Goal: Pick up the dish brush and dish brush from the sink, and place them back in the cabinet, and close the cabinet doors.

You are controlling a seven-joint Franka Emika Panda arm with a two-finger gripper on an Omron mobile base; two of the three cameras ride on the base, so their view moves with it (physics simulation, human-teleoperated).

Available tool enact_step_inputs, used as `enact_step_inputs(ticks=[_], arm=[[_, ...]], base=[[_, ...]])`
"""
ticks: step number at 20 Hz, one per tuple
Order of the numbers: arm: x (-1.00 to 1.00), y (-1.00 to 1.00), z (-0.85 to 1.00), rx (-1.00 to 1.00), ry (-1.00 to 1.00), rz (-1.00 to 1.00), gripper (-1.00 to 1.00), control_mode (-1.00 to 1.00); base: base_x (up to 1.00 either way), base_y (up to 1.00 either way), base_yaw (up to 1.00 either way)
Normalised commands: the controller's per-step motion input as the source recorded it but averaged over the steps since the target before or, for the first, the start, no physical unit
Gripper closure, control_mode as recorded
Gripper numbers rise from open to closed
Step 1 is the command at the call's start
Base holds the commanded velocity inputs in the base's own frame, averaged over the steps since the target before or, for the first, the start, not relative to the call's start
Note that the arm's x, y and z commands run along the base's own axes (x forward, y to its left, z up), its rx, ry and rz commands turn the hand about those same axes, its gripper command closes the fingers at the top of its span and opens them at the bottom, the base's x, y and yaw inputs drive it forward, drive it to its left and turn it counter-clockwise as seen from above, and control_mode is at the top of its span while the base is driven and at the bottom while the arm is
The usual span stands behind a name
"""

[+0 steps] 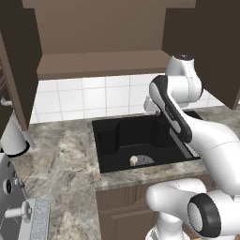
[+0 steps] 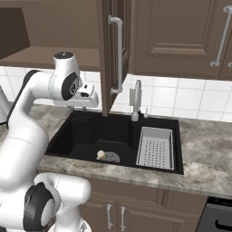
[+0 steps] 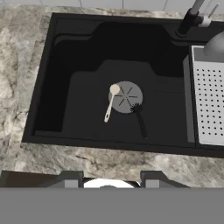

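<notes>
In the sink: two brushes lying at the drain.
White-handled dish brush lies with its head on the drain's left rim; black-handled dish brush runs from the drain toward the basin's front edge. Gripper hangs above the front counter edge, fingers apart, holding nothing. Cabinet stands open.

In my hand view the sink takes the centre of the frame, with the tabletop wrapping its left and bottom sides. On the basin floor, the drain sits mid-frame. The whitish-handled dish brush lies just left of it, head overlapping the drain's edge. The black-handled dish brush lies at the drain's lower right. A perforated tray sits in the sink at the right of the frame, the faucet at upper right. In my right base view, the cabinet shelf is upper left, an open cabinet door hanging above the sink.
</notes>
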Motion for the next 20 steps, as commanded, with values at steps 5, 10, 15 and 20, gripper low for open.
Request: enact_step_inputs(ticks=[5, 10, 15, 20], arm=[[-0.04, 0.0, -0.02, 0.0, 0.0, 0.0, -1.0, -1.0], [-0.1, 0.08, -0.14, -0.08, -0.01, -0.01, -1.0, -1.0], [-0.04, 0.1, -0.19, -0.03, -0.01, -0.05, -1.0, -1.0], [0.0, 0.08, -0.25, -0.02, -0.07, -0.02, -1.0, -1.0]], base=[[0.0, 0.0, 0.0], [0.0, 0.0, 0.0], [0.0, 0.0, 0.0], [0.0, 0.0, 0.0]])
